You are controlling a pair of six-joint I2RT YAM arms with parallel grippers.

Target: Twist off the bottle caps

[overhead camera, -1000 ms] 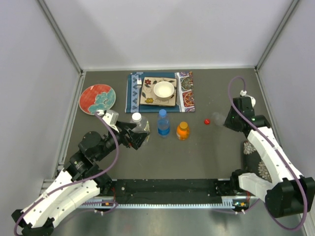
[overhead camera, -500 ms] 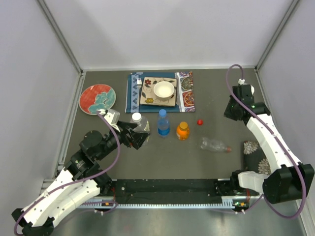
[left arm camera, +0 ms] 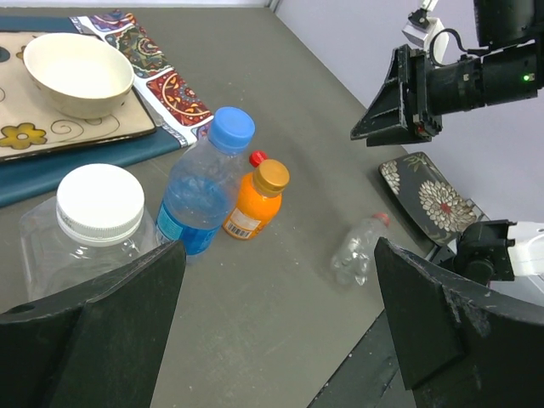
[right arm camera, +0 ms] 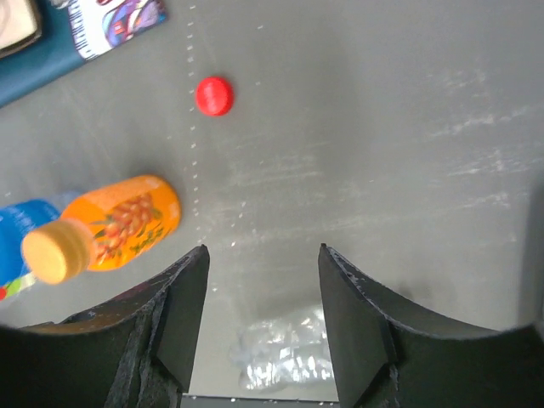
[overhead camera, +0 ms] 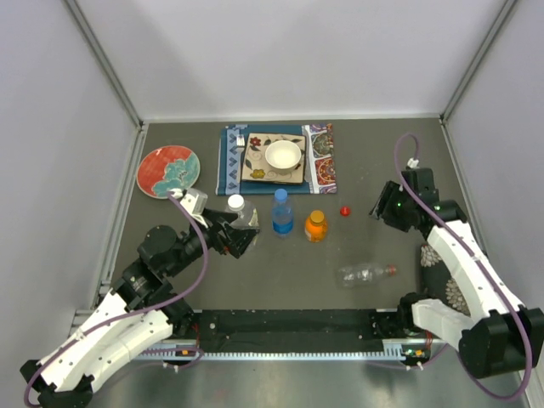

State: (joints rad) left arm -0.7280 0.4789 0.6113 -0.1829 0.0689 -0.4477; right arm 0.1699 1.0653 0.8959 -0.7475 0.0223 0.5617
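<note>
Red cap [overhead camera: 345, 211] is lying loose mid-table. Slim bottle [overhead camera: 365, 273] is lying on its side twd near edge. White cap [overhead camera: 235, 201], blue cap [overhead camera: 280, 195] & orange cap [overhead camera: 316, 217] are sitting on upright btls. L gripper [left arm camera: 280, 246] is gaping beside wide bottle [left arm camera: 81, 246]. R gripper [right arm camera: 263, 251] is hanging spread, empty.

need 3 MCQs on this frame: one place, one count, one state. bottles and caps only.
1. Where is the red cap? A) screwed on a bottle B) loose on the table C) out of view
2. How many bottles stand upright? A) one B) two C) three
3. The slim clear bottle is A) lying on its side B) upright C) held in the air
Answers: B, it lies alone near the orange bottle; C, the white-capped bottle, blue bottle and orange bottle stand; A, it lies flat on the table.
</note>
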